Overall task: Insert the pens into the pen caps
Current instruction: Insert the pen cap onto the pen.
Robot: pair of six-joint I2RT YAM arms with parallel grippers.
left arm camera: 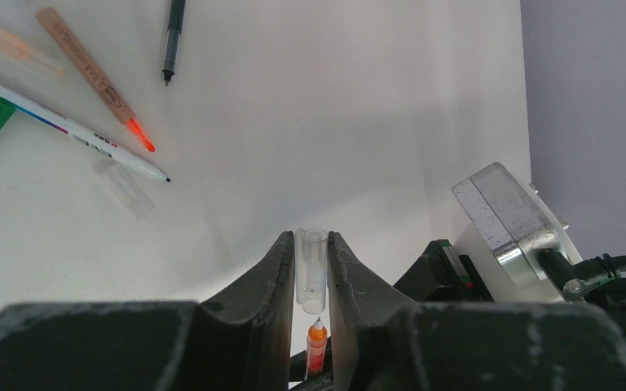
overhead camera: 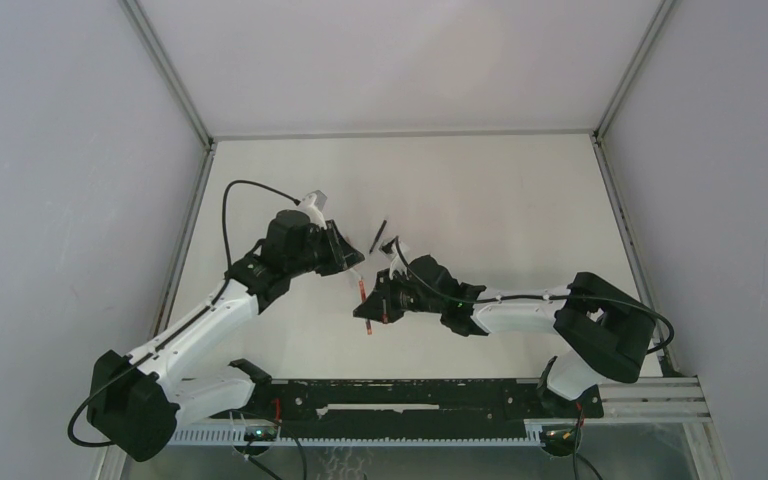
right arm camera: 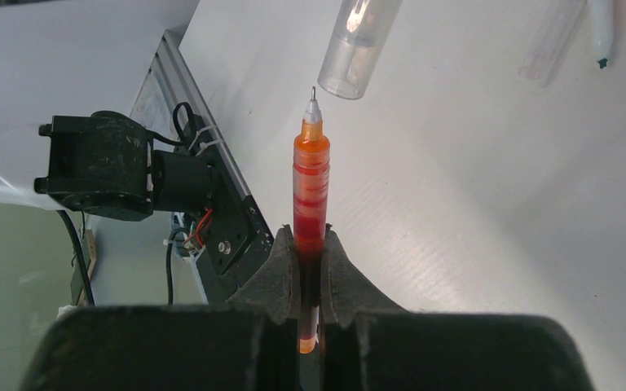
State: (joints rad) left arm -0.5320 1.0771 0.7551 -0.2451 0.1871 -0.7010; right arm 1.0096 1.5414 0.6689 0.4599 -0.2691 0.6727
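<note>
We judge the red pen (right arm camera: 310, 187) to be light and stiff, with a smooth round plastic barrel that can slip or roll between hard pads. It wants a firm pinch on the rear half, with the front and tip left free. The right gripper (right arm camera: 310, 240) has it that way, closed tight on the barrel low in the right wrist view, with the pen standing straight up the frame. The cap (left arm camera: 312, 273) looks lighter yet, a short thin-walled clear tube that is likely to twist or squash under a hard squeeze. We would hold it by its sides near the middle and keep the open mouth clear. The left gripper (left arm camera: 312, 244) does so, narrowed onto it at the lower centre of the left wrist view, with the mouth pointing down the frame toward the pen. The pen's barrel is see-through orange-red with darker red bands inside, an orange cone at the front and a fine metal point. That point sits just short of the cap's mouth and not inside it. In the left wrist view the two seem in line, while in the right wrist view the mouth lies a little right of the tip and tilted. Both seem held off the worktop (left arm camera: 375, 122), near the centre of the top view. At the upper left of the left wrist view lie a black pen (left arm camera: 171, 37), a tan pen (left arm camera: 90, 73) with an orange tip, a white pen (left arm camera: 73, 130) and a loose cap (left arm camera: 122, 189), also clear.
</note>
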